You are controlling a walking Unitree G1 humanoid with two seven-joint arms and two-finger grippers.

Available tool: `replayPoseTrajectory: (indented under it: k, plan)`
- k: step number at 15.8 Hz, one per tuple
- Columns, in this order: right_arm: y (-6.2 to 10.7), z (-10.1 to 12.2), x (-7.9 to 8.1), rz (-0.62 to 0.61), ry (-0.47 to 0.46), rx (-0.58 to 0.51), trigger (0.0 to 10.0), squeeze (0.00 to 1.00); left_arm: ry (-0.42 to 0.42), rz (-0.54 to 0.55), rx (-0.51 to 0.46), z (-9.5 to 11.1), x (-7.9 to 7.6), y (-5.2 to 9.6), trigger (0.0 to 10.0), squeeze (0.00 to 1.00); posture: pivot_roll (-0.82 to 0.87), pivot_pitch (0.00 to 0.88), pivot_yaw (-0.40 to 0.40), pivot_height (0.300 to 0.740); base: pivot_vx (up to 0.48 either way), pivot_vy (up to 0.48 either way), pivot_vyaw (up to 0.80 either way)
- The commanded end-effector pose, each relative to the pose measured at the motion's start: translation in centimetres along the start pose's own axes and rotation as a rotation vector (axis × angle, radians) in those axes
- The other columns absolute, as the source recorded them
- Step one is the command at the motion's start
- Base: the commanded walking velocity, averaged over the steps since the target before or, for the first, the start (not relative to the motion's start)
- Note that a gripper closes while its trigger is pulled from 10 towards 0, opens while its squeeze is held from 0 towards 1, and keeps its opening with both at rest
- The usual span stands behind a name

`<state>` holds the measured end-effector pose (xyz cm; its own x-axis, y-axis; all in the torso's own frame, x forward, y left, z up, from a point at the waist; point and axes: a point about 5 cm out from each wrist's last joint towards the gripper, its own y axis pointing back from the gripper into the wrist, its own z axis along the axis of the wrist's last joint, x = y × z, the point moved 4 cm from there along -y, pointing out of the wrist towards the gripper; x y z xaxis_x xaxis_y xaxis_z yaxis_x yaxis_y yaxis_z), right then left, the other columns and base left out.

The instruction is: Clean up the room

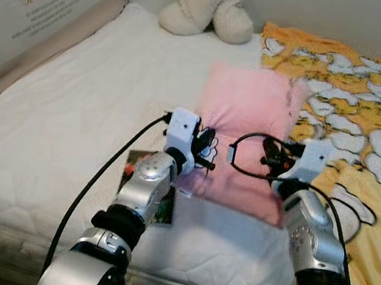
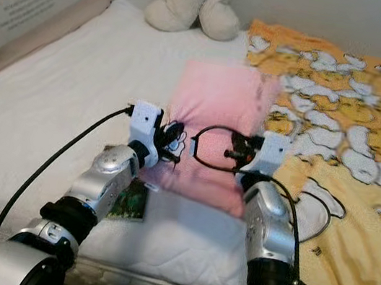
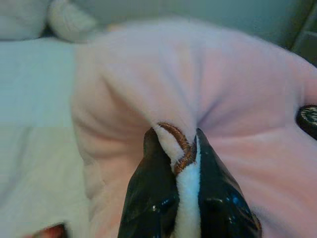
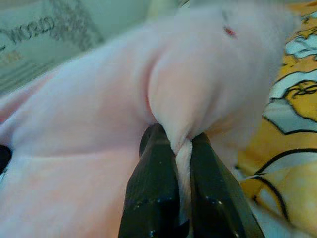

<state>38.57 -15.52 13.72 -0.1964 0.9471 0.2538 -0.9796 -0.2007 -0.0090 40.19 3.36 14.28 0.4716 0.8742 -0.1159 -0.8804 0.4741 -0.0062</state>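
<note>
1. The pink pillow (image 1: 245, 133) is looking like soft, matt fleece — its pinched edge is showing brown stitching on a white border.
2. The left gripper (image 3: 174, 196) and right gripper (image 4: 183, 191) are gleaming as glossy black plastic, their fingers pinching the fleece.
3. The arms (image 1: 145, 185) are shining as smooth silver metal, with white plastic housings at the wrists.
4. The mattress (image 1: 69, 122) is showing quilted white cloth, matt.
5. The yellow sheet (image 1: 367, 135) is lying as thin printed cloth — creased and matt.
6. The plush toy (image 1: 206, 6) is looking like cream pile fabric.
7. The booklet (image 2: 129, 202) is reflecting like glossy paper.
</note>
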Motion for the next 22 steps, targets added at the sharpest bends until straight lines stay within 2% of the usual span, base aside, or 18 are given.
replayPoseTrajectory:
  k: [1, 4, 6, 9, 11, 15, 22]
  plan:
    - [-0.1, -0.1, 0.3, 0.003, 0.003, -0.001, 0.0, 0.00, -0.038, 0.016, -0.047, 1.6, 0.2, -0.2, 10.0, 0.00, 0.11, 0.000, 0.029, 0.740, 0.000, 0.000, 0.46]
    - [0.1, -0.3, 0.3, 0.006, 0.019, 0.005, 0.0, 0.00, -0.081, 0.026, -0.078, 3.1, 0.7, -0.6, 10.0, 0.00, 0.10, 0.000, 0.037, 0.740, 0.000, 0.320, 0.41]
    - [0.2, -0.7, 0.2, 0.004, 0.019, 0.016, 0.0, 0.00, -0.101, 0.009, -0.103, 3.9, 0.1, -0.9, 10.0, 0.00, 0.10, 0.000, 0.040, 0.740, 0.000, 0.480, 0.00]
    - [0.2, -0.8, 0.3, 0.013, 0.028, 0.021, 0.0, 0.00, -0.084, 0.007, -0.098, 3.5, -0.4, -0.9, 10.0, 0.00, 0.10, 0.000, 0.038, 0.740, 0.000, 0.480, 0.00]
    - [0.3, -1.1, 0.6, 0.023, 0.034, 0.030, 0.0, 0.00, -0.112, -0.015, -0.093, 3.5, -0.7, -1.0, 10.0, 0.00, 0.10, 0.000, 0.037, 0.740, 0.000, 0.480, 0.00]
    - [0.5, -1.2, 0.6, 0.025, 0.037, 0.032, 0.0, 0.00, -0.112, 0.005, -0.079, 3.7, 0.1, -1.3, 10.0, 0.00, 0.08, 0.000, 0.042, 0.740, 0.000, 0.480, 0.00]
    - [0.7, -1.3, 0.4, 0.033, 0.054, 0.038, 0.0, 0.00, -0.096, -0.014, -0.075, 3.3, -0.9, -1.5, 10.0, 0.00, 0.08, 0.000, 0.040, 0.740, 0.000, 0.480, 0.00]
